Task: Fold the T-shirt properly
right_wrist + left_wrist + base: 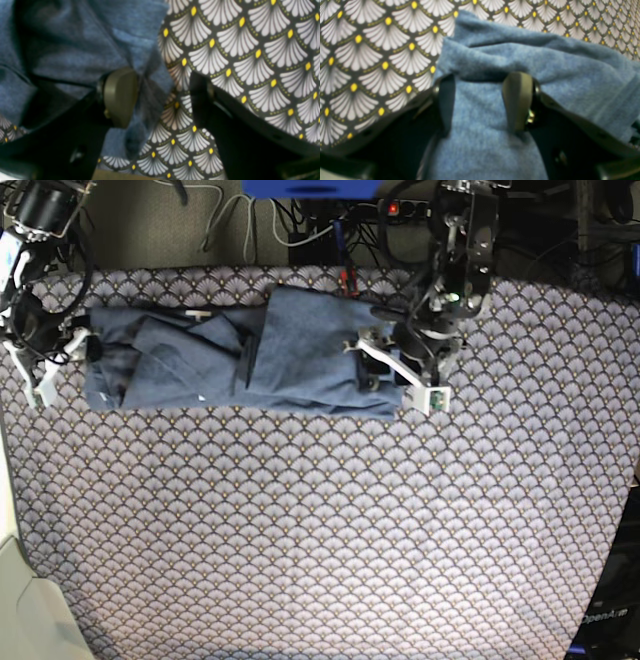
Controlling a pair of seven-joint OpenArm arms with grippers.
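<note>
Across the far part of the worktop (320, 530) the T-shirt (240, 360) lay rumpled, partly folded. The left fingers (482, 100) stood part open at its one end; the right fingers (162, 97) stood wide apart at its other edge, holding nothing.

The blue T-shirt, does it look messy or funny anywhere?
Yes. The slate-blue cotton T-shirt is not a neat fold: its half toward the right claw is bunched in crooked wrinkles, and the left claw has cloth below its fingers.
</note>
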